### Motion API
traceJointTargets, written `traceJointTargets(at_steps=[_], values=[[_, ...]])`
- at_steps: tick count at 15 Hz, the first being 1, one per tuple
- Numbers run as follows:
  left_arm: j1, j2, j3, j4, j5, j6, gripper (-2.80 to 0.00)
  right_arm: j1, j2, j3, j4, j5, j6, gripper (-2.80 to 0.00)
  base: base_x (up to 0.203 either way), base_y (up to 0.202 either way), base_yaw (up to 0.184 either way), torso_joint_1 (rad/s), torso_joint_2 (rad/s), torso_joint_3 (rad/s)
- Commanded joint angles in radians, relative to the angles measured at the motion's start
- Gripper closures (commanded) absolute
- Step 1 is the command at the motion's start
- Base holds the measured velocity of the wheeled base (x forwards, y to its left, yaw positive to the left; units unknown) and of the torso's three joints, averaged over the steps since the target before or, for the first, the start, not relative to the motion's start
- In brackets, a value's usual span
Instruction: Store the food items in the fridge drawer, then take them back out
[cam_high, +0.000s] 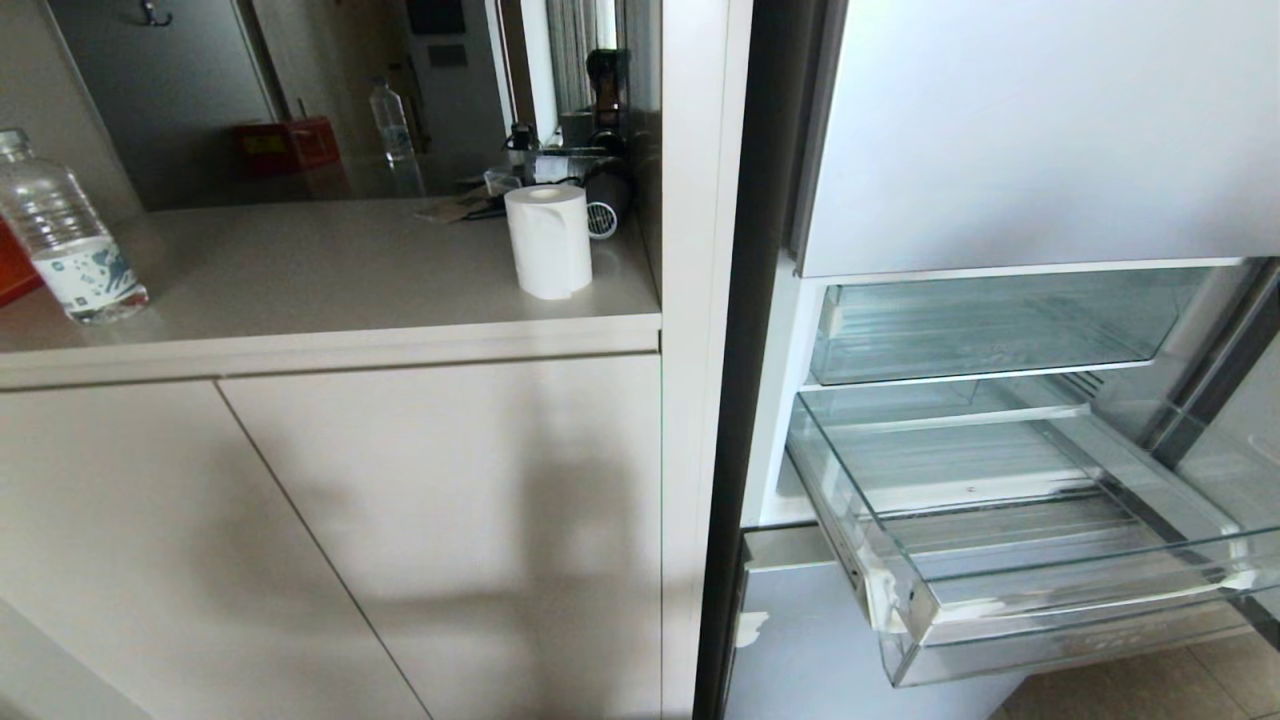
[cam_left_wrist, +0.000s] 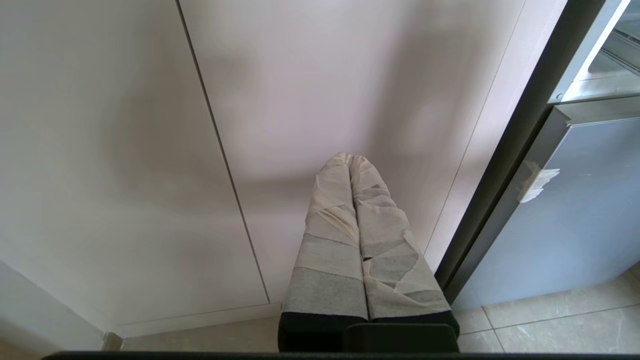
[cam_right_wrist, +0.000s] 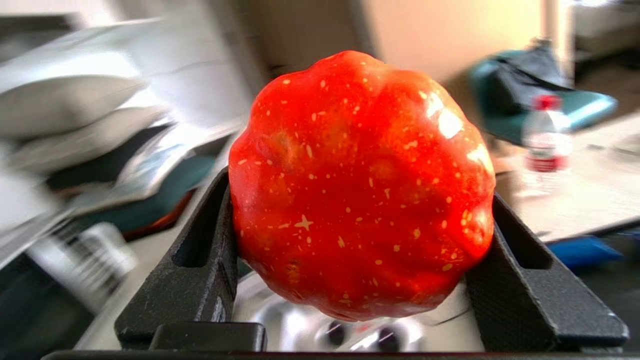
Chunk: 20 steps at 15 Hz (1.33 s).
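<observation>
— Listing item one: bumpy fruit (cam_right_wrist: 362, 185), where?
— Clamped in right pincer (cam_right_wrist: 361, 235), outside the head view. Left pincer (cam_left_wrist: 350, 162) pressed together, parked by the cupboard.
— Drawer (cam_high: 1050, 590)?
— Pulled out, bare. Upper drawer (cam_high: 985, 325) overhangs its rear.
— Advice?
— Enter from above, clear the front lip, lower onto the ribs, then release.

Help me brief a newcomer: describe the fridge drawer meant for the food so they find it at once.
Right of the beige cabinet stands the open fridge, with two clear drawers stacked inside. The fridge drawer is the lower one, pulled out. Unlike the upper drawer, it juts forward, showing a thick front lip.
</observation>
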Motion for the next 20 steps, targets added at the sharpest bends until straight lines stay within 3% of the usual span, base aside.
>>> traceJointTargets(at_steps=[1,5,9,20], values=[[0.001,0.002,0.0,0.0,0.0,0.001,0.0,-0.064,0.232,-0.078,-0.032,0.003,0.019,0.0,0.0,0.0,0.0,0.0,0.0,0.0],[0.001,0.002,0.0,0.0,0.0,0.0,0.0,-0.131,0.469,-0.252,-0.043,-0.001,0.047,0.0,0.0,0.0,0.0,0.0,0.0,0.0],[0.001,0.002,0.0,0.0,0.0,0.0,0.0,-0.145,0.661,-0.397,-0.009,-0.005,0.041,0.0,0.0,0.0,0.0,0.0,0.0,0.0],[0.001,0.002,0.0,0.0,0.0,0.001,0.0,-0.124,0.955,-0.519,0.062,0.01,-0.108,0.0,0.0,0.0,0.0,0.0,0.0,0.0]])
